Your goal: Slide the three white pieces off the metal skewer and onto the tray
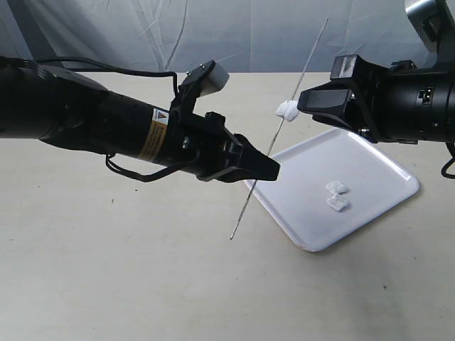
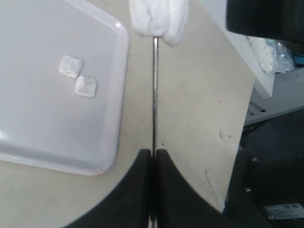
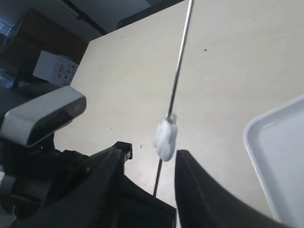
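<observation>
Now we hold the skewer (image 1: 302, 78) clamped in the left fingers (image 1: 259, 165), its length slanting up past the right fingers (image 1: 323, 98), which stand part open; one piece (image 1: 287, 109) sits on it just before them, two pieces (image 1: 336, 197) already on the tray (image 1: 384, 167).

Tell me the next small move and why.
Probably ease the right gripper forward so its open jaws straddle the last piece on the skewer. The left gripper pinches the skewer, two pieces lie on the tray, and the last one sits just ahead of the right gripper.
</observation>
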Controlling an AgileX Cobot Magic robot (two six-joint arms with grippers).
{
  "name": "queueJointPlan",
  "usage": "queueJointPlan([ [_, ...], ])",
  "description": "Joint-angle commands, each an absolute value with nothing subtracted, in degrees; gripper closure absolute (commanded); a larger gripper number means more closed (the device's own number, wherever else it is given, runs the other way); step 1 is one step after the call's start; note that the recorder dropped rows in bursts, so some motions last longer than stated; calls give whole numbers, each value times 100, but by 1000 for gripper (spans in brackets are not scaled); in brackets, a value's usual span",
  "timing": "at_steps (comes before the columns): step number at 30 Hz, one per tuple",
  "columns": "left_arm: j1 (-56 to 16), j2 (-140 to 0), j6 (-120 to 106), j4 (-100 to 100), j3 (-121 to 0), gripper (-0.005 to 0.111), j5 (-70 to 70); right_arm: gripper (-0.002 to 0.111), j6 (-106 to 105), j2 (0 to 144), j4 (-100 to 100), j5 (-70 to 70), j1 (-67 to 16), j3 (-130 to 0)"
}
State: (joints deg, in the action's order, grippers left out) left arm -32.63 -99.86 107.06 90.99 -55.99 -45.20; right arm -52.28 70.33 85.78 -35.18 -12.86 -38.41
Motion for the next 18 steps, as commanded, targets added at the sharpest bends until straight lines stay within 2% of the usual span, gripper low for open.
queueJointPlan([
  [1,-3254,-9928,10736,8825,-5726,107,-4821,73,-5290,6991,8637,-3524,-1263,-3857],
  [18,-3390,-9928,10823,8826,-5815,107,-5041,75,-5421,6991,9041,-3245,-1263,-3857],
])
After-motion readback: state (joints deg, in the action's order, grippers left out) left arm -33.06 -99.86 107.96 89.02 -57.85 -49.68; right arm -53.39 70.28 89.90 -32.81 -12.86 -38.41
